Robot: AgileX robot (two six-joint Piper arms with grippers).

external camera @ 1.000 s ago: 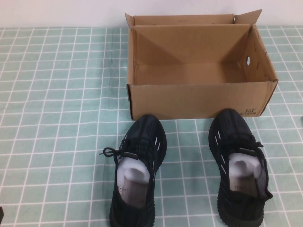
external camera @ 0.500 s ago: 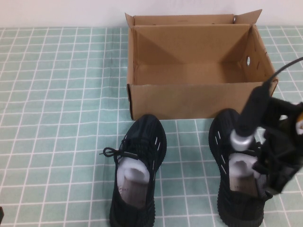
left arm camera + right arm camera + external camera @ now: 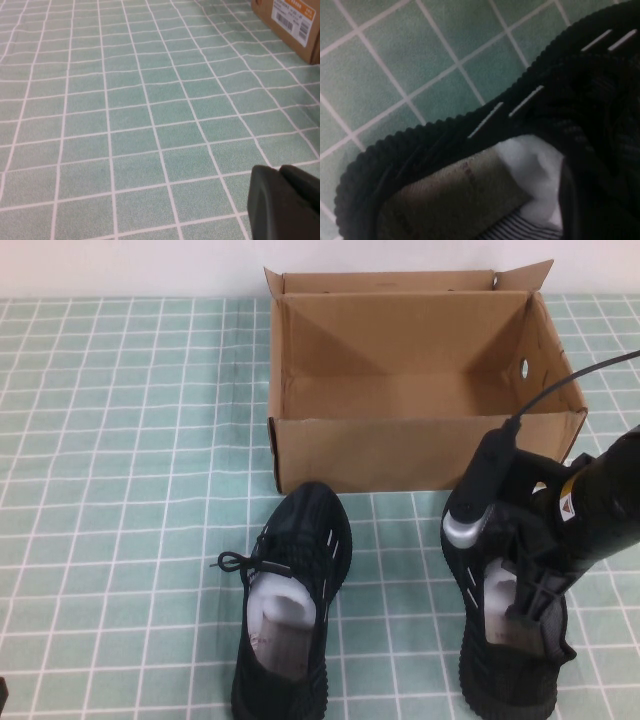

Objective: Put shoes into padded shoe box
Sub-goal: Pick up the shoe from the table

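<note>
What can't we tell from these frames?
- Right gripper jaws: the high view shows the arm's body over the right shoe, and the right wrist view is too close.
- Left gripper: cut off by the left wrist view's edge.
- Print on shoe box corner: too small.
- Left shoe heel: cut off by the high view's lower edge.

This looks like a robot test bench or lab staging area rather than a home: the table (image 3: 120, 440) is covered edge to edge with a mint-green cloth gridded in white lines, and a plain pale wall (image 3: 130, 265) runs along its far edge. A black cabled robot arm (image 3: 590, 505) reaches in over the near right corner of the table
</note>
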